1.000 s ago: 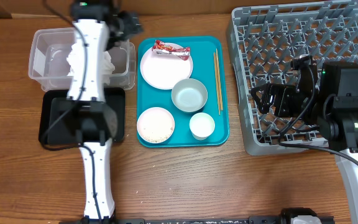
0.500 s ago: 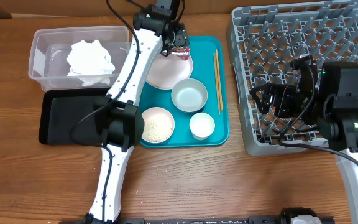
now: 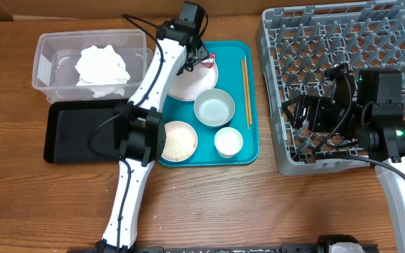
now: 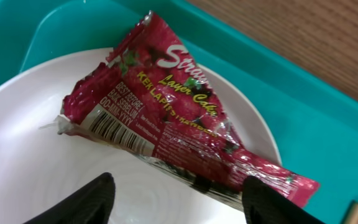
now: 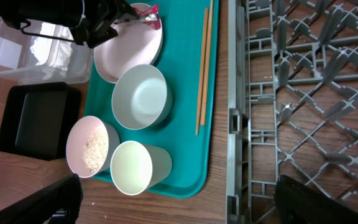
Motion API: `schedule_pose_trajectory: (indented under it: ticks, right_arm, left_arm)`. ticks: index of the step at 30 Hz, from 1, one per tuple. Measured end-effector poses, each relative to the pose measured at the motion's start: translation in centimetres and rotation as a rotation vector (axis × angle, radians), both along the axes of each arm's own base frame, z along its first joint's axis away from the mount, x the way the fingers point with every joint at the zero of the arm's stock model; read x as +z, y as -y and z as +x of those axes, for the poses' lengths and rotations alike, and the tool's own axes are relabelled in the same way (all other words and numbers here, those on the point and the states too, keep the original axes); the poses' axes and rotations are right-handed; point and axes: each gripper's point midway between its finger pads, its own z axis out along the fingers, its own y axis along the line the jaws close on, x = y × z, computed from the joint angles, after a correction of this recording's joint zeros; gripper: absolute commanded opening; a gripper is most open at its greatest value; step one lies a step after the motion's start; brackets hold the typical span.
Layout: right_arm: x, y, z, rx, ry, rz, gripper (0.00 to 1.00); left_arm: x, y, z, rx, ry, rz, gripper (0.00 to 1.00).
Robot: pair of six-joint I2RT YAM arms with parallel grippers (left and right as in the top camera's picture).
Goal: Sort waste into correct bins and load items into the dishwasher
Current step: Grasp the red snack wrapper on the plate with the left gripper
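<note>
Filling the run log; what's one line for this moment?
left claw: open, astride wrapper on plate | napkin: in tub | right claw: open, over rack

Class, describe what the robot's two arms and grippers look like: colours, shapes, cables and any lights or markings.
Left arm: slim white links with black joint housings and a thin black cable alongside. Left gripper: black, rounded fingertips. Right arm: white link, bulky black wrist block with a small green light and looping black cables. Right gripper: black fingers.
</note>
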Motion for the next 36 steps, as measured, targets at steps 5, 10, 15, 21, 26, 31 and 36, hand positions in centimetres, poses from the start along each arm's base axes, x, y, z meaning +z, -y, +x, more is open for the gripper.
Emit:
schedule_pose_trajectory:
  ticks: [5,10,15,21,26,31,36]
  right_arm:
    - [0.0,0.0,0.0,0.0,0.0,0.0,1.0]
    - [0.0,0.0,0.0,0.0,0.001,0.0,1.0]
    - [0.0,0.0,0.0,0.0,0.0,0.001,1.0]
    - [0.0,0.0,0.0,0.0,0.0,0.0,1.0]
    - [0.0,0.0,0.0,0.0,0.0,0.001,1.0]
    - [0.0,0.0,0.0,0.0,0.001,0.001,1.0]
    - [0.0,0.0,0.0,0.0,0.0,0.001,1.0]
  left_arm:
    - [0.0,-0.1,0.6,0.014,0.025,0.007,0.59]
    - [-0.9,-0.4,1.0,0.028,0.039,0.017,0.56]
    - [-1.5,-0.4,1.0,0.035,0.041,0.018,0.34]
    - [-1.4,-0.5,1.2,0.035,0.046,0.024,0.04]
    - [-1.8,-0.7,0.4,0.021,0.012,0.036,0.04]
    - [-0.8,-0.5,-0.9,-0.037,-0.04,0.039,0.04]
    - [2.3,0.4,-0.4,-0.103,0.006,0.003,0.36]
